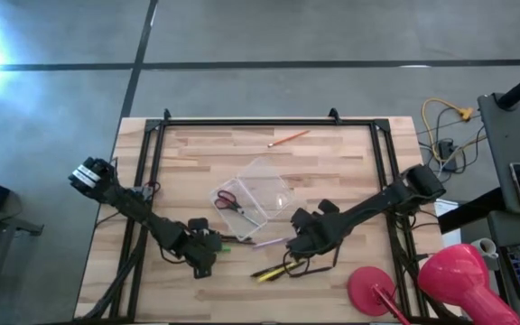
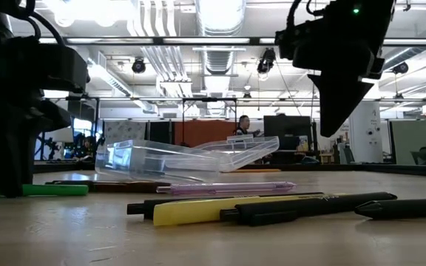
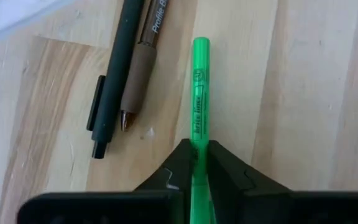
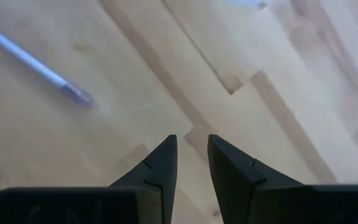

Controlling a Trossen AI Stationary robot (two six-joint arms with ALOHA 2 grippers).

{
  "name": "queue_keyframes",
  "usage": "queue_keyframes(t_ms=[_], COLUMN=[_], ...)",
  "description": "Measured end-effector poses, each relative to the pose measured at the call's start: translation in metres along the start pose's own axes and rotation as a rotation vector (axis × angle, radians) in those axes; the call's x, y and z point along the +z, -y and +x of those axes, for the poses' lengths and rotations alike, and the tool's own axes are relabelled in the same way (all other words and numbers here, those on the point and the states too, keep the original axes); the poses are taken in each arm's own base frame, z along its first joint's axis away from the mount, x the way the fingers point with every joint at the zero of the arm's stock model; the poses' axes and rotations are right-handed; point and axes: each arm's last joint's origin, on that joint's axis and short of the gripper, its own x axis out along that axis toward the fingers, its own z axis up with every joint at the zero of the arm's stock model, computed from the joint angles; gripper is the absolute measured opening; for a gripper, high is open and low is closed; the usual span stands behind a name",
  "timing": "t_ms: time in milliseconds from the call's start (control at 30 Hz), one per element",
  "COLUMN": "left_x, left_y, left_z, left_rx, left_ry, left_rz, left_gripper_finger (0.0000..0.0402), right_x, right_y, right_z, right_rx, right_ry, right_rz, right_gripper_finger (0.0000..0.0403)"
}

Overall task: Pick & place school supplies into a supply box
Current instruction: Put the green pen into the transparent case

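My left gripper is down at the table near its near-left part, shut on a green pen. A dark pen and a brown-grip pen lie beside it. The clear supply box stands mid-table with red-handled scissors inside. My right gripper hovers above bare wood right of the box, narrowly open and holding nothing. A lilac pen, a yellow pen and dark pens lie near it. An orange pencil lies by the far edge. My left gripper pinches the green pen between its two fingers, on the barrel behind the printed label. The fingers come down from above and lie across the pen. The pen lies flat on the table, its free end pointing ahead of the fingers.
Two big pink-red round objects sit at the table's near right corner. A black frame rail runs along the far and side edges. Cables lie off the far right corner. Bare wood lies between box and far rail.
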Motion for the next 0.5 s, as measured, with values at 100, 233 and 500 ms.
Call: queue_keyframes(t_ms=[100,233,500], left_x=[0.001,-0.002,0.031], left_y=[0.000,-0.012,-0.035], left_z=[-0.018,-0.053,-0.121], left_rx=[-0.017,0.009,0.137], left_ry=[-0.005,-0.042,0.136], left_rz=[0.033,0.118,0.483], left_gripper_finger=[0.0014,0.0010,0.0010], right_x=[-0.002,-0.002,0.004], right_y=[0.004,0.003,-0.006], right_z=[0.001,0.002,0.005], right_rx=[-0.008,-0.001,0.055], right_ry=[0.003,0.009,0.089], right_rz=[-0.005,-0.025,-0.048], right_gripper_finger=[0.0081,0.0081,0.0081])
